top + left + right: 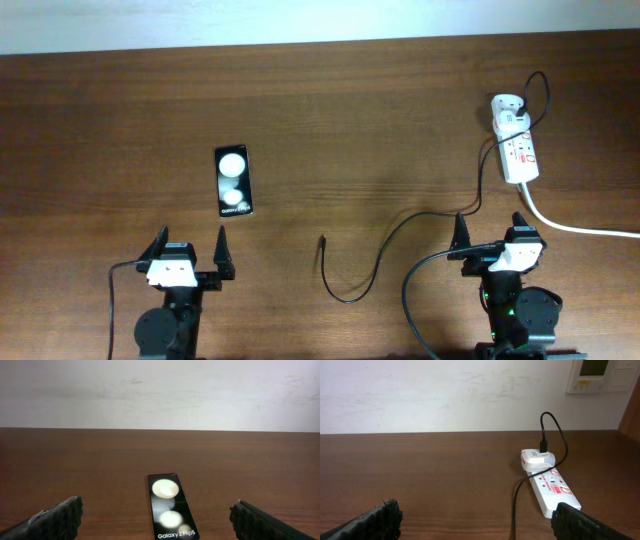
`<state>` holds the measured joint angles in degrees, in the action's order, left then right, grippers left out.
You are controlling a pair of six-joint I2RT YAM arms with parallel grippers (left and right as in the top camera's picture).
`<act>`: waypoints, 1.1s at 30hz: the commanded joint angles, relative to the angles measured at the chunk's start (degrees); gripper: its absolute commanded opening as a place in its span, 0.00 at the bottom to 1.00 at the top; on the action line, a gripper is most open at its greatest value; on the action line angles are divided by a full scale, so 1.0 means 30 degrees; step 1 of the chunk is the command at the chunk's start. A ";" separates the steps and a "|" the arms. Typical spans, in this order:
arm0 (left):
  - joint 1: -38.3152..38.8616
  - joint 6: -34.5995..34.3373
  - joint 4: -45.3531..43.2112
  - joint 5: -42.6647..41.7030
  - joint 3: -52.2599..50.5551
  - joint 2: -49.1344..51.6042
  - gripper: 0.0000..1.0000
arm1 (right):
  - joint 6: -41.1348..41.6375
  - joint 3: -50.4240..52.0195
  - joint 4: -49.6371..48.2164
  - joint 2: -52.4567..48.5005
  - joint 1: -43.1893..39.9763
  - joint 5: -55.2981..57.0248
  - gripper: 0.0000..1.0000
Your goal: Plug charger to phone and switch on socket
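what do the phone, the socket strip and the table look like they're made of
Phone: likely glass front, glossy black; it mirrors two round lights. Socket: seemingly hard white plastic, smooth, red markings. Table: dark wood or wood-look laminate; grain shows, faint sheen.

1 overhead, 2 low wrist views

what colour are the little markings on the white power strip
Red, on the white oblong power strip; clearest in the right wrist view.
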<state>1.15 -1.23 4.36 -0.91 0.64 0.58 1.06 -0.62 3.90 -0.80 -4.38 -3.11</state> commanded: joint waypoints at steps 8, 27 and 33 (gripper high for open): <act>0.0066 0.0291 0.0102 -0.0291 -0.0022 -0.0058 0.99 | -0.0073 0.0102 0.0087 0.0160 0.0189 -0.0321 0.99; 0.0066 0.0291 0.1887 -0.0634 0.5005 0.4830 0.99 | -0.0066 0.0102 0.0087 0.0160 0.0189 -0.0321 0.99; 0.0066 0.1326 0.3534 -0.1362 0.9245 1.2145 0.99 | -0.0066 0.0102 0.0087 0.0160 0.0189 -0.0321 0.99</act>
<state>1.17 -0.71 14.04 -2.44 22.92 28.97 1.06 -0.62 3.95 -0.69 -4.34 -3.11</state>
